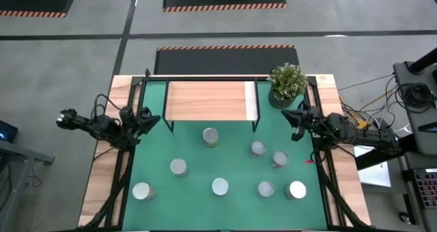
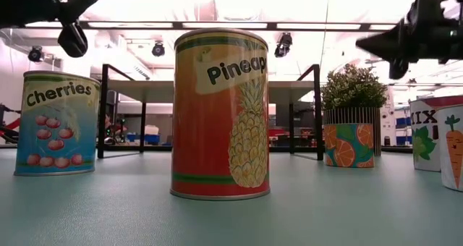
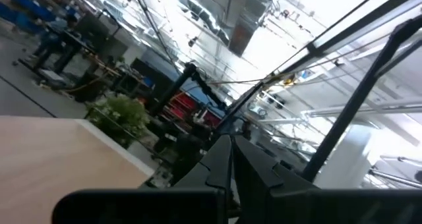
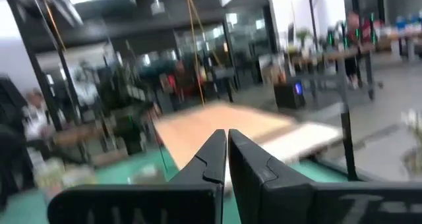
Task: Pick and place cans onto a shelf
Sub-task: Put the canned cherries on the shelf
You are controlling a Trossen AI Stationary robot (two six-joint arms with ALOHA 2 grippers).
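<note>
A green mat (image 1: 157, 150) covers the table. The shelf (image 1: 208, 100) stands empty at its far edge, eight cans upright in front. Both grippers, left (image 1: 151, 119) and right (image 1: 293, 117), wait with fingers together flanking the shelf. The can (image 1: 257, 148) closest to the shelf's right end lies nearest the right gripper.

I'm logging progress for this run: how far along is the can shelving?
Nothing done: the shelf is bare. Nothing in hand: the left tool and right tool are shut, flanking it. All eight cans are left on the green mat, including the pineapple can.
</note>
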